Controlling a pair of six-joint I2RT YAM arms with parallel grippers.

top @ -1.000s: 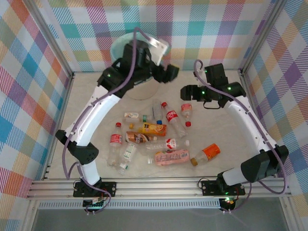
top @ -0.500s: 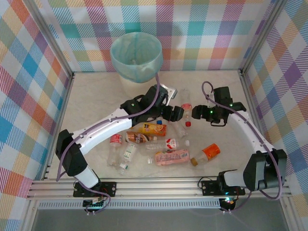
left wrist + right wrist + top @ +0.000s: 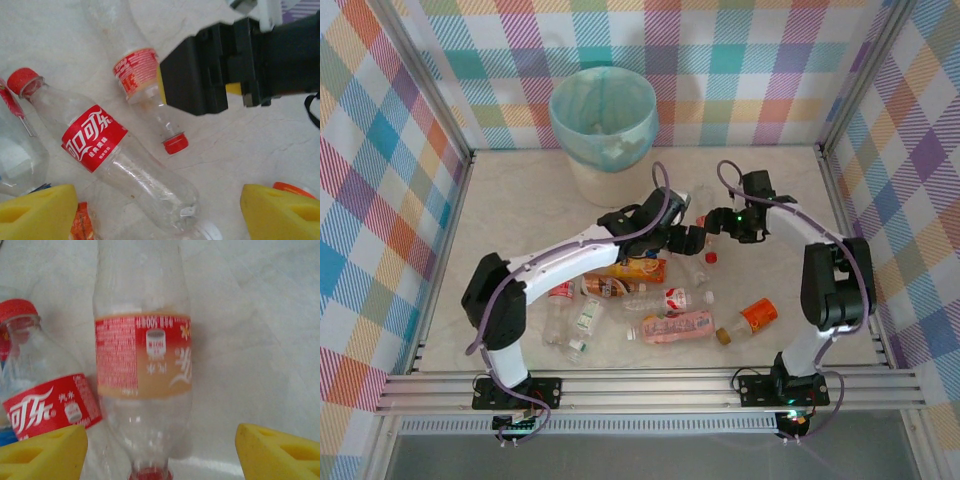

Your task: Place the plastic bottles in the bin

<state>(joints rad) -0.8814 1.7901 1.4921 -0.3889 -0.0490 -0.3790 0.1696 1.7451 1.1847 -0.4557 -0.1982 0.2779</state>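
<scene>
While open, R tool [image 3: 160, 454] over btl [image 3: 144, 355]

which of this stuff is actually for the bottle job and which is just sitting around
For the job:
- cola bottle
- red-and-tan labelled bottle
- orange bottle
- pink-labelled bottle
- other bottles in the heap
- bin

Just there:
- checked walls
- metal frame rail
- table

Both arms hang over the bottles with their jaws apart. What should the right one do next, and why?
Probably lower slightly and close on the orange-and-red-labelled bottle: it lies centred between the right gripper's open jaws and is not yet gripped.
</scene>
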